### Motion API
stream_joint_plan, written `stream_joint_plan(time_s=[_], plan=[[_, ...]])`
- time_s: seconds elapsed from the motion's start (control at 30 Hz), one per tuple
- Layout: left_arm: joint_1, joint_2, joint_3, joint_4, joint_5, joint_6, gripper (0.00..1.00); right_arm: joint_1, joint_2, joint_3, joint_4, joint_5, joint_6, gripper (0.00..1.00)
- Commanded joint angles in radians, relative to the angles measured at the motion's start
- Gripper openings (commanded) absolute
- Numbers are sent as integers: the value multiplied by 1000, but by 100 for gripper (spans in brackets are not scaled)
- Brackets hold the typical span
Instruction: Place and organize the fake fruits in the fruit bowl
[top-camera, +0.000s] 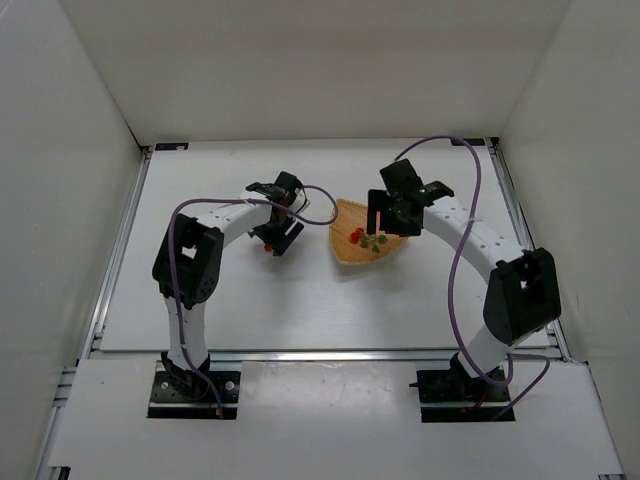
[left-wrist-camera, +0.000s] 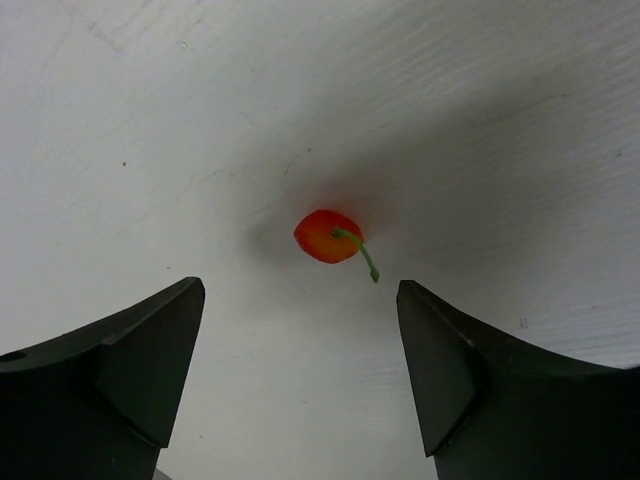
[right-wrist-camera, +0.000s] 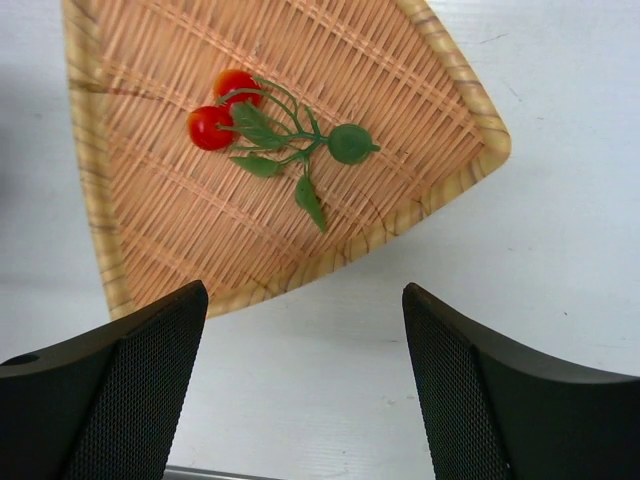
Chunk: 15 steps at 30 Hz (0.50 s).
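The fruit bowl (top-camera: 345, 252) is a woven light-brown dish of rounded-triangle shape at the table's middle right. In it lies a cluster of fake fruits (right-wrist-camera: 222, 108): two red cherries on thin stems with green leaves. This cluster (top-camera: 358, 236) sits near the bowl's centre. My right gripper (right-wrist-camera: 303, 291) hovers open over the bowl's near rim (right-wrist-camera: 480, 120), empty, above the table beside it (top-camera: 390, 222). A single red-orange cherry (left-wrist-camera: 325, 236) with a green stem lies on the white table left of the bowl. My left gripper (left-wrist-camera: 300, 287) is open just short of it, holding nothing (top-camera: 278, 238).
White walls enclose the white table (top-camera: 250, 300) on three sides, with metal rails along its left, right and front edges. A purple cable (top-camera: 465, 230) loops beside each arm.
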Motion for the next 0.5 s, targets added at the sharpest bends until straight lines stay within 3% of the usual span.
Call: stream_joint_plan(time_s=[0.0, 0.17, 0.33, 0.47], plan=[[6, -1, 37, -15, 35, 12, 86, -12, -66, -7, 14, -5, 11, 83], [6, 78, 95, -25, 57, -8, 69, -21, -77, -7, 5, 6, 11, 83], [6, 112, 120, -25, 86, -17, 63, -21, -86, -7, -6, 26, 11, 83], [6, 132, 129, -25, 86, -17, 51, -30, -86, -7, -15, 45, 11, 83]])
